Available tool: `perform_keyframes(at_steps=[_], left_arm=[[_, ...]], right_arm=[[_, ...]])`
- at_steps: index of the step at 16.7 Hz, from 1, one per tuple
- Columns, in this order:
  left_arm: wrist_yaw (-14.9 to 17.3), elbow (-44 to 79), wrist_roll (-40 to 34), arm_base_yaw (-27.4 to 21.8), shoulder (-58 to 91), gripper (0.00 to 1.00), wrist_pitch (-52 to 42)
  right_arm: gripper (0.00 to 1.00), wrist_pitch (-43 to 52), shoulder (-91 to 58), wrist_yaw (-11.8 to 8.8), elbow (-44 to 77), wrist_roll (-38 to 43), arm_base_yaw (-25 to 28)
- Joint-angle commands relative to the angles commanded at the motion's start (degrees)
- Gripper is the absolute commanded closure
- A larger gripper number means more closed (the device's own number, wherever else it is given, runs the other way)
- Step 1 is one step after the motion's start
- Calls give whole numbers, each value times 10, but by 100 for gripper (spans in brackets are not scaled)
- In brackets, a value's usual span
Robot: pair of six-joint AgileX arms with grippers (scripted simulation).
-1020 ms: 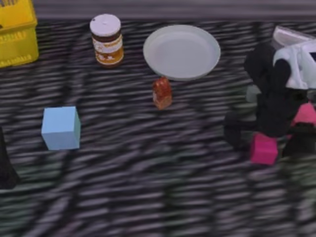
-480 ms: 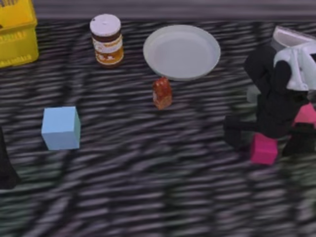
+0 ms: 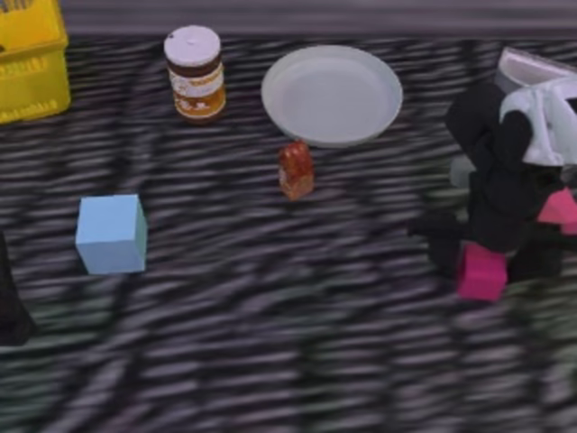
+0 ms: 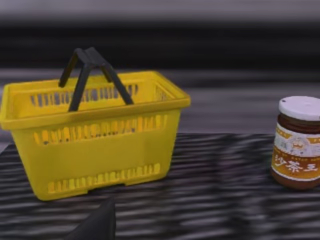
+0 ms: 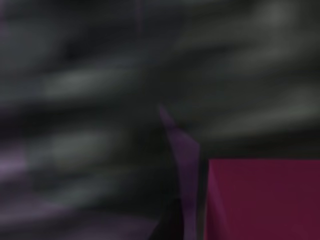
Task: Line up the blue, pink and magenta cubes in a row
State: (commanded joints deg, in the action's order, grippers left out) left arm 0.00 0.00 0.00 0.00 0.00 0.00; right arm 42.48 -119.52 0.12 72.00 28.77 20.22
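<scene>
The magenta cube [image 3: 480, 273] rests on the striped cloth at the right, and its top face fills a corner of the right wrist view [image 5: 262, 200]. My right gripper [image 3: 491, 254] is down over it, open, with one dark finger on each side of the cube. The pink cube [image 3: 560, 208] lies just behind, mostly hidden by the right arm. The blue cube [image 3: 112, 234] stands alone at the left. My left gripper [image 3: 9, 311] is parked at the table's left edge, holding nothing; one of its fingertips [image 4: 100, 225] shows in the left wrist view.
A yellow basket [image 3: 29, 61] sits in the back left corner, a white-lidded jar [image 3: 195, 74] beside it. A white plate [image 3: 332, 94] is at the back centre, with a small orange-brown figure [image 3: 296, 170] in front of it.
The right gripper's fingers have drawn in closer on both sides of the magenta cube. The cubes and the left arm have not moved.
</scene>
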Motion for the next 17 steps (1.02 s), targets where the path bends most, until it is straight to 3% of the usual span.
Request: perform_keyframes(at_steps=[2,3,10,12,17], left_arm=[[0,0,0,0,0,0,0],[0,0,0,0,0,0,0],[0,0,0,0,0,0,0],[0,0,0,0,0,0,0],[0,0,0,0,0,0,0]], right_arm=[[98,0,0,0,0,0,0],[100,0,0,0,0,0,0],[100,0,0,0,0,0,0],[100,13,21,8,8,-5,-1],[100,100,53,8,57,-4,1]])
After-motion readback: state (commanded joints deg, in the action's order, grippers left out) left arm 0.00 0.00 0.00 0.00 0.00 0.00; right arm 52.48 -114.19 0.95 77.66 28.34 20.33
